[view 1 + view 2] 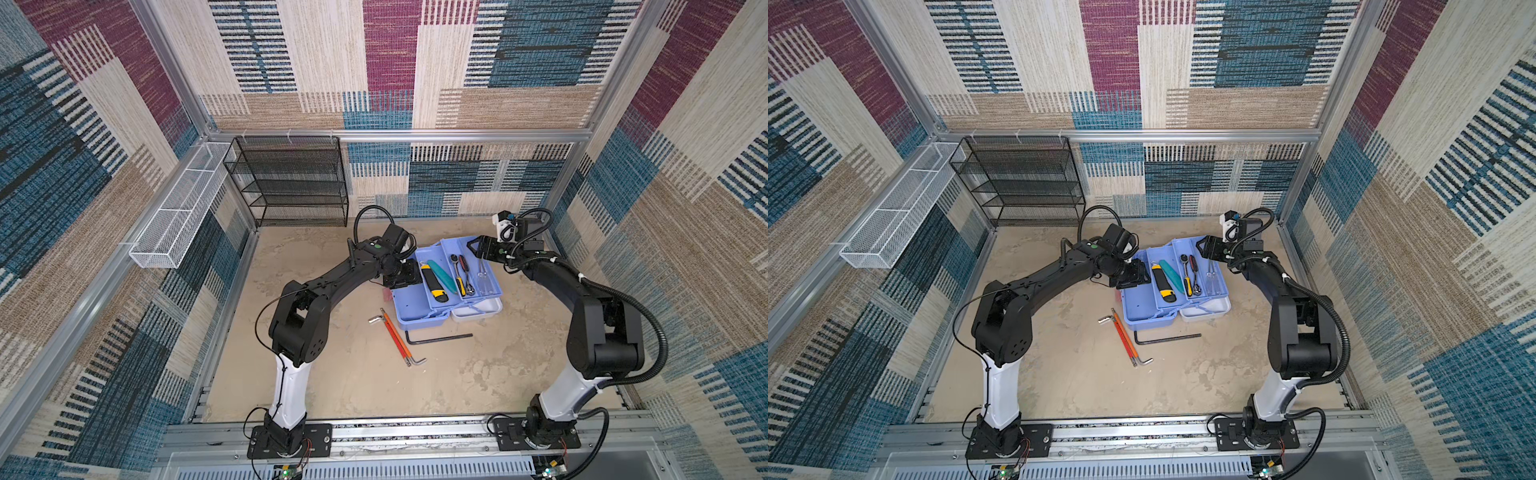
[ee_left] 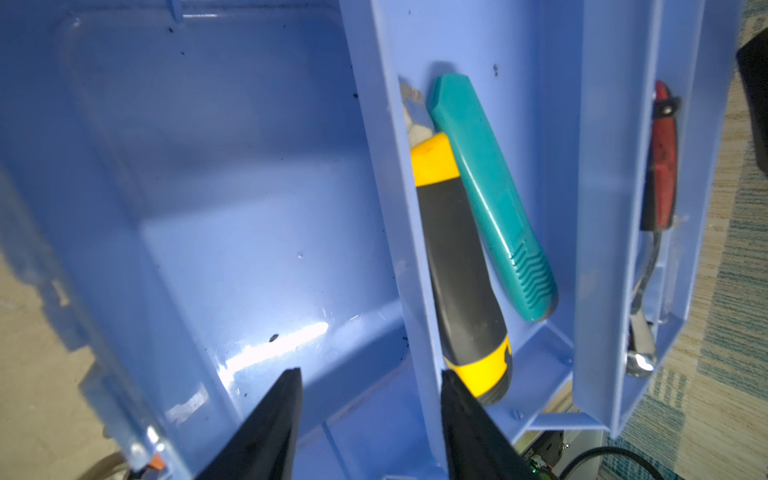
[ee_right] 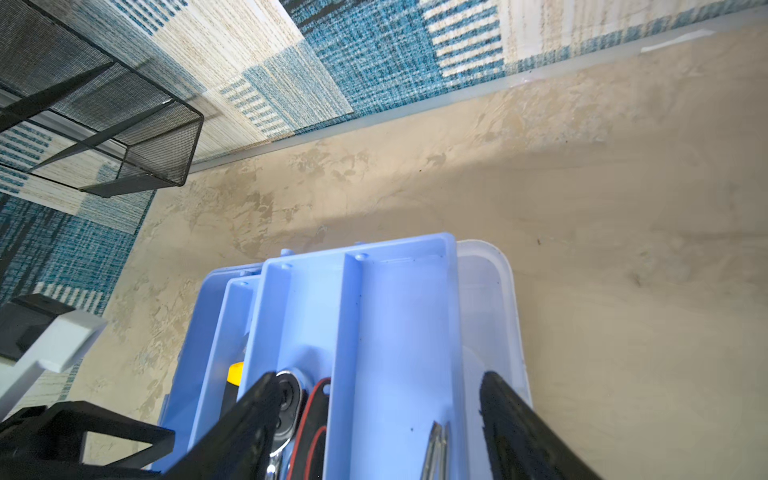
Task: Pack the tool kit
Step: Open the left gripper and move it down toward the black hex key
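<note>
Tool kit point(image 1: 419, 322) lying open on the table point(image 1: 332, 374), far of centre between my two arms, its long axis running away from the bases. The blue base is on the left, the fold-out trays are stepped up over the middle, and the white lid point(image 1: 478, 312) is under them on the right. My left gripper point(image 2: 370, 374) hangs over the far end of the base, fingers spread and empty; in its wrist view the lower tray's wall runs between them untouched. My right gripper point(image 3: 378, 376) hangs over the far end of the upper tray, also spread, holding nothing. The relation I steer by is that the unpacked hex keys lie on the bare table on the near side of the kit, toward the bases, so either arm must draw back toward me. I judge the left arm nearer to most of them. The black hex key point(image 1: 440, 337) lies crosswise, just beside the kit's near end. The orange-and-red keys point(image 1: 397, 338) lie aslant, far-left to near-right. The short silver piece by their far end is the red key's bent end. Count loose: one black and, I think, two coloured. Count packed: in the lower tray, one yellow-and-black knife point(image 1: 432, 282) and one teal knife point(image 1: 441, 276). In the upper tray are one ratchet point(image 3: 289, 392), one red-handled tool point(image 2: 663, 166) and some pale slender pieces point(image 1: 484, 274) that I cannot count.
</note>
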